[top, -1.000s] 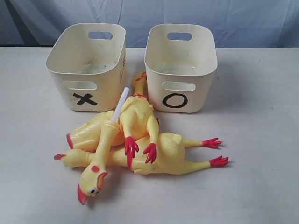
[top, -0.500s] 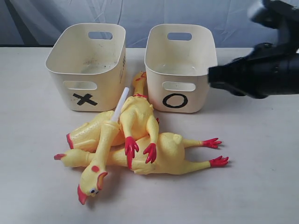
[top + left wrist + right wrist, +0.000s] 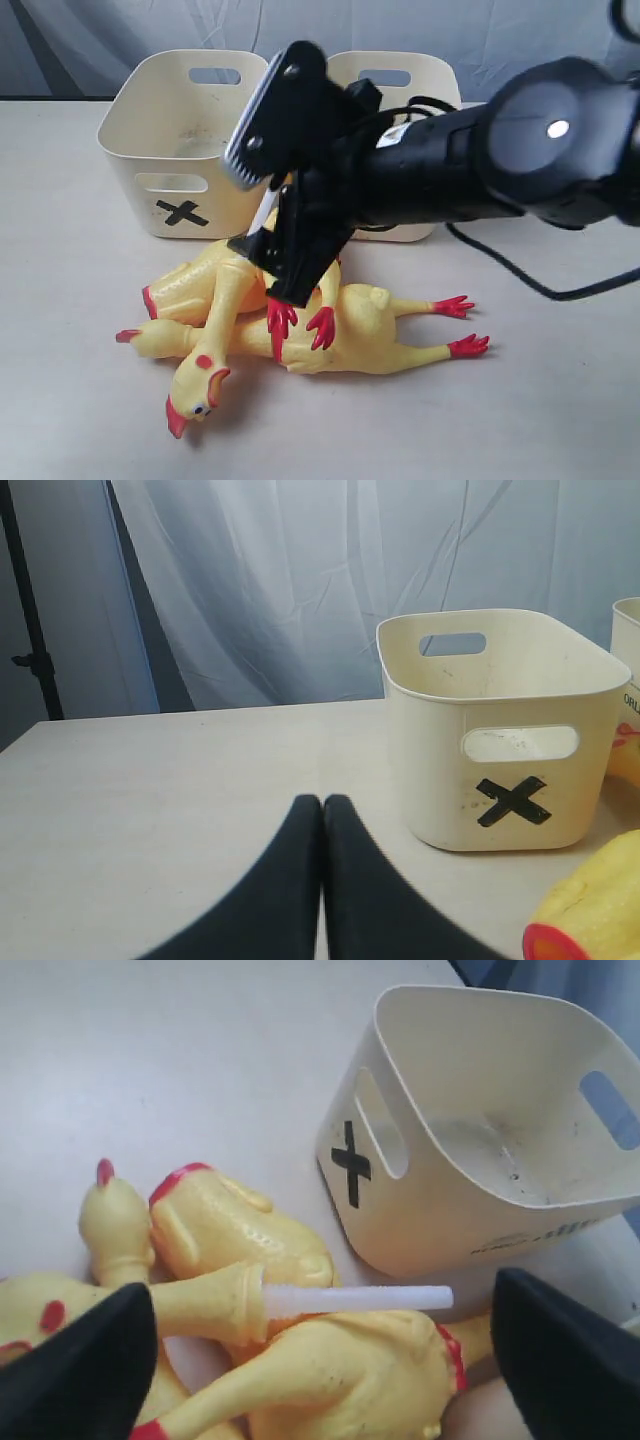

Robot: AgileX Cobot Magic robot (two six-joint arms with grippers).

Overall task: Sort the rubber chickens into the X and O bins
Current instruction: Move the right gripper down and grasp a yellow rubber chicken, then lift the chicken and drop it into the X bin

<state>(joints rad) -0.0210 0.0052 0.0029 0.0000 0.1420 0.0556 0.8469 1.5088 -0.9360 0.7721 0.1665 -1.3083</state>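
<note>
Several rubber chickens (image 3: 370, 330) lie heaped on surface beneath right gripper (image 3: 320, 1360), jaws spread wide; left gripper (image 3: 322, 805) pressed closed, X bin (image 3: 500, 710) ahead.

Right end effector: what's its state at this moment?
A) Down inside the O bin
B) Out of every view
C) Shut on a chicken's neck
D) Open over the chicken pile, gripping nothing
D: in the right wrist view the right end effector has its fingers spread wide, with the rubber chickens lying loose between them on the table and none of them clamped.
</note>
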